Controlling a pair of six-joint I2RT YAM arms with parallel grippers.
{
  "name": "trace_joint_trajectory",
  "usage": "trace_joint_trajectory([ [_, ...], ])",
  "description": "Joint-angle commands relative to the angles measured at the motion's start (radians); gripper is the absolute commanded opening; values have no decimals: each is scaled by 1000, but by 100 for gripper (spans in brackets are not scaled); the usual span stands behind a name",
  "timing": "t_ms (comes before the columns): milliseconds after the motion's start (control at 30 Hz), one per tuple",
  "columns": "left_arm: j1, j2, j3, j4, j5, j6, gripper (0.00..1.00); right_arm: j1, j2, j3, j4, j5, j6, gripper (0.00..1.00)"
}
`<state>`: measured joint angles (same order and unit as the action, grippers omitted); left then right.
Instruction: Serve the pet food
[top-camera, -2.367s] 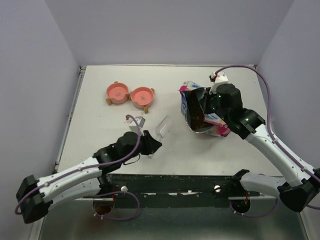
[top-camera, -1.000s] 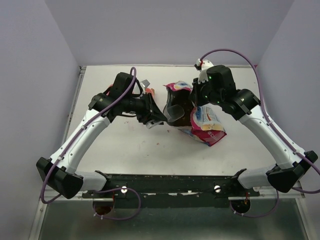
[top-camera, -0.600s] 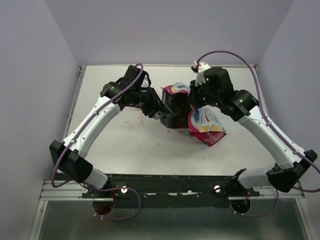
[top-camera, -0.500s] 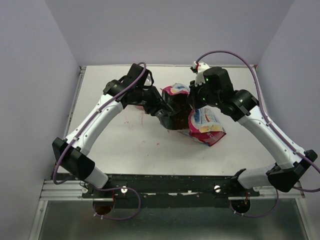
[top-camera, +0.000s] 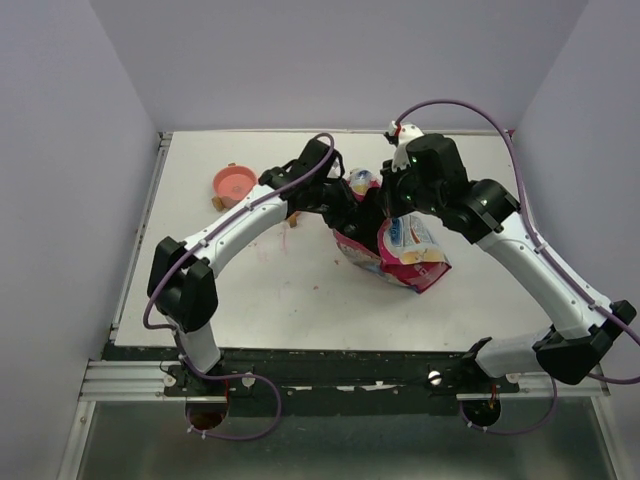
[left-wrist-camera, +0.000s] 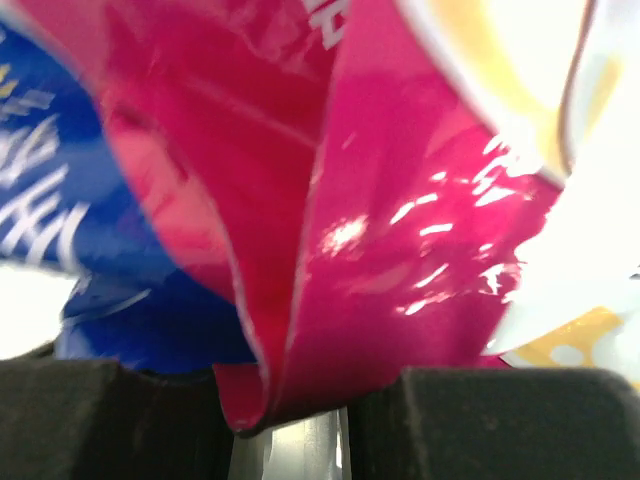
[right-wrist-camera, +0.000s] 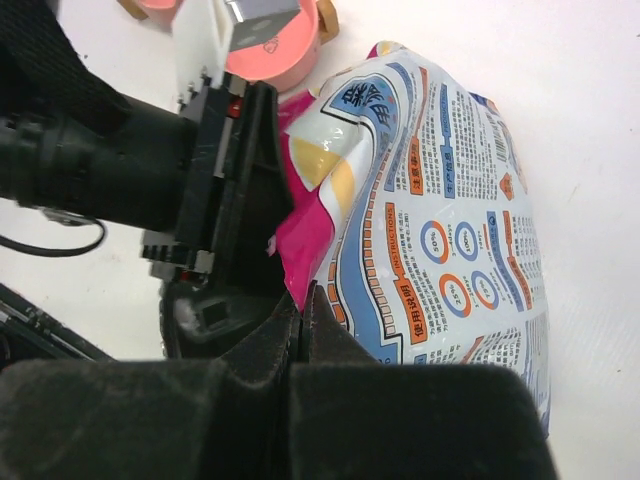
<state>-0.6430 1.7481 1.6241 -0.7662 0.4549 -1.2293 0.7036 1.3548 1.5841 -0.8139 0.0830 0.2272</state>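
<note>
Pinching the top edge of 1 glossy pink bag (right-wrist-camera: 440, 230), the right gripper (right-wrist-camera: 300, 300) has its 2 fingers pressed flat together with the foil caught between them. The bag bulges out below and to the right of that grip, its printed white panel turned up, and its lower end rests on the table (top-camera: 250, 290).

Just to the left of the right gripper, almost touching it, the left gripper (left-wrist-camera: 300, 385) is pushed up against the same bag's top. Its 2 fingers (left-wrist-camera: 480, 420) stand a little apart. In the gap between them sits a pale, glassy strip that looks like the handle of 1 clear scoop (left-wrist-camera: 290, 450), clamped there. A magenta fold of the bag hangs down onto that gap.

The pet food does not show. The bag's mouth is covered by the left gripper, so I cannot tell where the kibble lies.

Beyond the left gripper, on the side away from the right one, 2 salmon-pink bowls (right-wrist-camera: 275, 50) stand close together on the table. From above, the left arm hides all but 1.
</note>
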Motion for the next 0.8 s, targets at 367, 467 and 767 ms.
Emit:
trace_joint_trajectory([
  [367, 60, -156, -506, 1090, 284, 76, 0, 25, -155, -61, 19, 181, 138, 1],
  [467, 62, -217, -549, 1157, 341, 68, 0, 25, -157, -62, -7, 276, 178, 0],
  [767, 63, -371, -681, 1183, 375, 65, 0, 23, -129, 8, -42, 439, 169, 0],
])
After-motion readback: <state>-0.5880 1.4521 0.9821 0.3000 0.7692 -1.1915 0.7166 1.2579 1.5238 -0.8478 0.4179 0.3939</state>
